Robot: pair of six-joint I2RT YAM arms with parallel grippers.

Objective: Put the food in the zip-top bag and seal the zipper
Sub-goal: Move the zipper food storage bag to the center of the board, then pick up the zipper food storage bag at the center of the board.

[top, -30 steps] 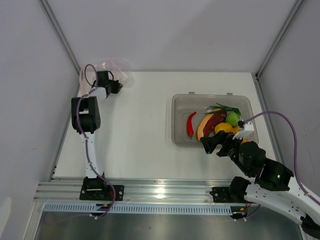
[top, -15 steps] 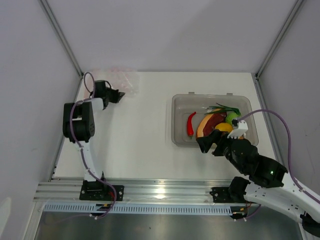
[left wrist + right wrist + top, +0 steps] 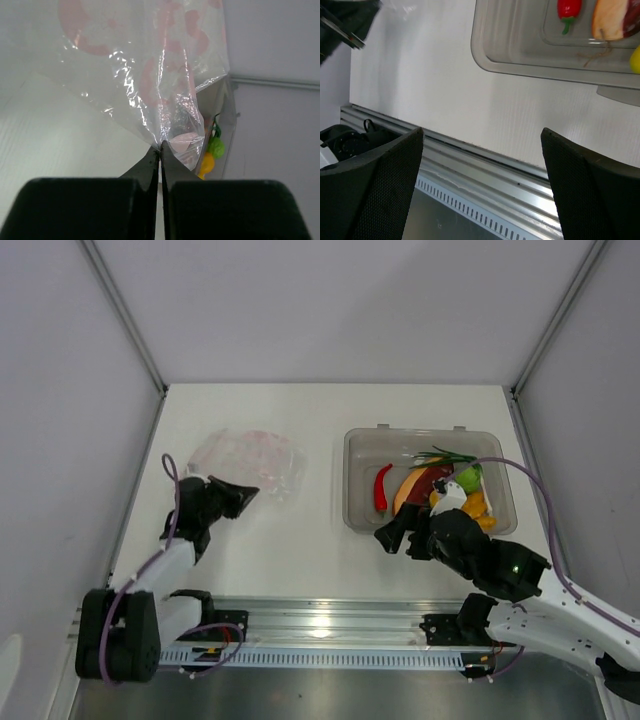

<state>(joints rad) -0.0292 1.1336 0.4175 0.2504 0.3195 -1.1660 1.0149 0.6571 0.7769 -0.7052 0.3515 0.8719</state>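
The clear, crinkly zip-top bag (image 3: 250,460) with pink print lies on the table left of centre. My left gripper (image 3: 243,496) is shut on its near edge; the left wrist view shows the film (image 3: 150,75) pinched at the fingertips (image 3: 161,146). I cannot pick out the zipper among the pink marks. The food sits in a grey bin (image 3: 360,515): red chili (image 3: 382,487), orange piece (image 3: 404,492), green scallion (image 3: 445,454), green round fruit (image 3: 466,478), yellow-orange fruit (image 3: 477,506). My right gripper (image 3: 398,538) hangs open over the bin's near-left corner, with nothing in it (image 3: 482,131).
The aluminium rail (image 3: 320,620) runs along the table's near edge; the right wrist view looks down on it (image 3: 485,165). White walls close in the left, back and right. The bin's near wall (image 3: 530,47), the chili (image 3: 568,9) and the orange piece (image 3: 609,17) show in the right wrist view.
My left arm has drawn the bag from the far left corner toward the near middle of the table. The right gripper has shifted left and nearer, staying open.
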